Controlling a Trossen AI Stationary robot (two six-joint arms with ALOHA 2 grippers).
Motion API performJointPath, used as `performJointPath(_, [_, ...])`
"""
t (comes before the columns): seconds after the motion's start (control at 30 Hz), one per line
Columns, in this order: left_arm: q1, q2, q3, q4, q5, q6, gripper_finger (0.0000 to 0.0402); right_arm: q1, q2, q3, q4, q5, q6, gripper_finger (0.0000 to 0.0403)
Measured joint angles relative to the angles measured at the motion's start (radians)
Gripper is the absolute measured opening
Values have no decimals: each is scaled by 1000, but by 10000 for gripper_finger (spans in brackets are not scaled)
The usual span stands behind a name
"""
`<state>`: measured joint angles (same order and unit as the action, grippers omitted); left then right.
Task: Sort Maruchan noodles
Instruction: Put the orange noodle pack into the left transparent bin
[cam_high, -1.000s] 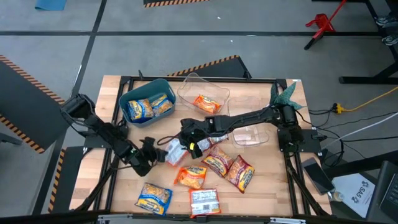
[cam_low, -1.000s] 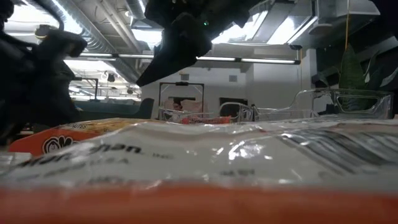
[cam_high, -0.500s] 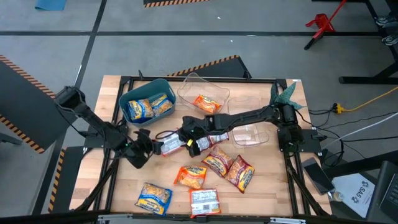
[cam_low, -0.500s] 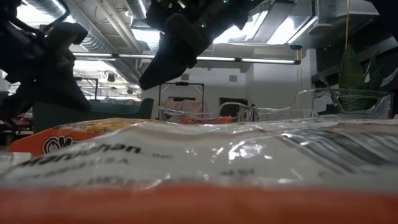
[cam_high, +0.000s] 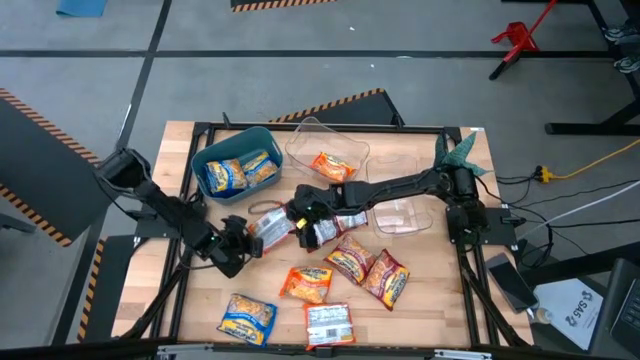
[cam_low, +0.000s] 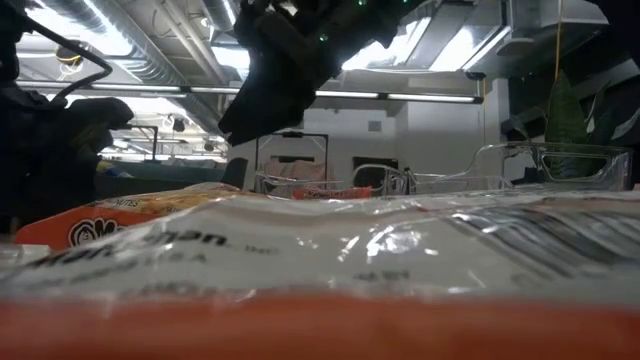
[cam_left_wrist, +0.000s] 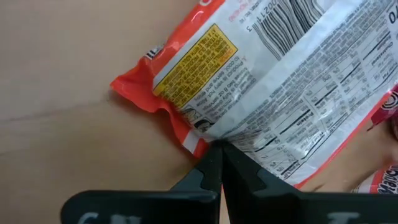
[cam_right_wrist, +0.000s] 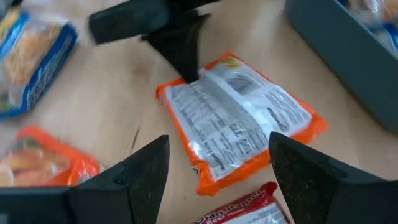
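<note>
1. The wooden table (cam_high: 440, 300) is a pale plank surface in a dark metal frame; it fills the centre of the high view.
2. The teal bin (cam_high: 205, 152), a rectangular hard-plastic tub, is seen at the upper left of the table. Two blue-yellow crinkly packets (cam_high: 238, 171) lie inside it.
3. Two clear containers of thin transparent plastic are set at the upper centre. The left clear container (cam_high: 300, 145) holds one orange packet (cam_high: 332, 166); the right clear container (cam_high: 408, 222) is crossed by the right arm.
4. The left gripper (cam_high: 243, 240) is located at centre left of the high view. In the left wrist view its dark fingers (cam_left_wrist: 211, 165) are pressed together on the edge of the silvery packet (cam_left_wrist: 292, 93), a flat rectangle with orange borders and its printed label side up.
5. The right gripper (cam_high: 303, 214) is located at the centre of the high view, just right of that packet. In the right wrist view its two dark wedge-shaped fingers (cam_right_wrist: 140, 168) are spread wide, with the packet between them and apart from both.
6. Loose packets are grouped at the lower centre: an orange one (cam_high: 306, 284), two red ones (cam_high: 368, 270), a white-faced one (cam_high: 328, 322) and a blue-yellow one (cam_high: 246, 318).
</note>
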<state>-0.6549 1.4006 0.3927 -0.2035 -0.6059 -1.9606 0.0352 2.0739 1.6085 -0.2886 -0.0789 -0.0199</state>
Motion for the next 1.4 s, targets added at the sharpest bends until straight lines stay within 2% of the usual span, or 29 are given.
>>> performJointPath(0.27, [-2, 15, -1, 1, 11, 0, 0, -77, 7, 1, 7, 42, 383, 257])
performJointPath(0.43, [-2, 16, -2, -1, 22, 0, 0, -101, 74, 2, 92, -39, 524, 257])
performJointPath(0.77, [3, 18, -2, -1, 30, -1, 0, -96, 199, 1, 282, -175, 676, 257])
performJointPath(1.13, [15, 20, -4, 5, 11, 3, 0, -94, 250, 0, 304, -257, 696, 254])
performJointPath(1.27, [30, 21, -5, 14, 3, 7, 0, -94, 250, 1, 319, -269, 673, 217])
performJointPath(1.4, [38, 21, -5, 24, -1, 25, 0, -96, 247, 1, 355, -330, 673, 143])
